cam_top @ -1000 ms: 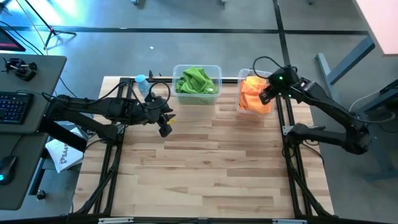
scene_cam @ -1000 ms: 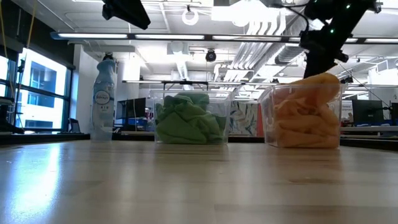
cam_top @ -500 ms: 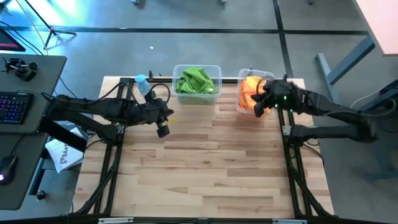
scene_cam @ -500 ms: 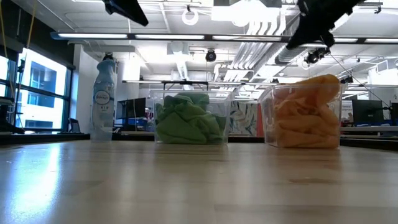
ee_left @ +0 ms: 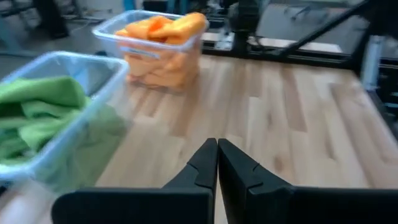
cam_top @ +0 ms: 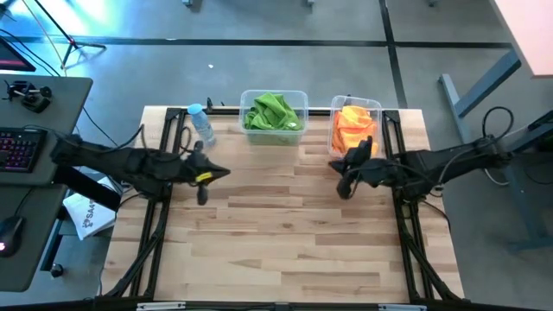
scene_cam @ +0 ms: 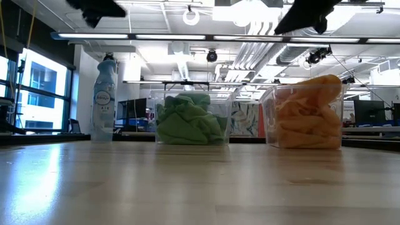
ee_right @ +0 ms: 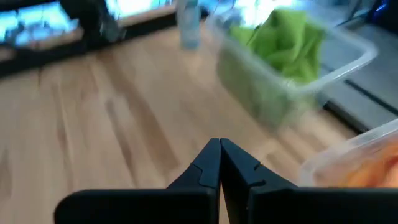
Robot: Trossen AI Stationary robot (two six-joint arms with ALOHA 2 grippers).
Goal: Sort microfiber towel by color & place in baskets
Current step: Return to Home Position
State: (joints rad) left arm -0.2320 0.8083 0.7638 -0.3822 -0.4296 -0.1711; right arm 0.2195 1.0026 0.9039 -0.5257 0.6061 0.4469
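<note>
Two clear baskets stand at the table's far edge. The wider one [cam_top: 275, 118] holds green microfiber towels [cam_top: 271, 111]; the narrower one [cam_top: 353, 131] holds orange towels [cam_top: 352, 128]. My left gripper [cam_top: 202, 195] hangs shut and empty over the table's left part, nearer than the green basket [ee_left: 56, 118]. My right gripper [cam_top: 343, 189] hangs shut and empty just on the near side of the orange basket [ee_right: 354, 158]. Both grippers are above the table, as the low view shows only their dark shapes at the top.
A small clear bottle with a blue cap [cam_top: 200, 123] stands left of the green basket. Metal frame rails [cam_top: 164, 216] run along the table's left and right sides. The bare wooden table [cam_top: 285, 242] stretches toward the near edge.
Both grippers have shut with nothing in them. My right gripper has swung from above the orange basket toward the table's near edge and middle, tipping toward level. My left gripper has drawn back toward the left edge. The towels stay in their baskets.
</note>
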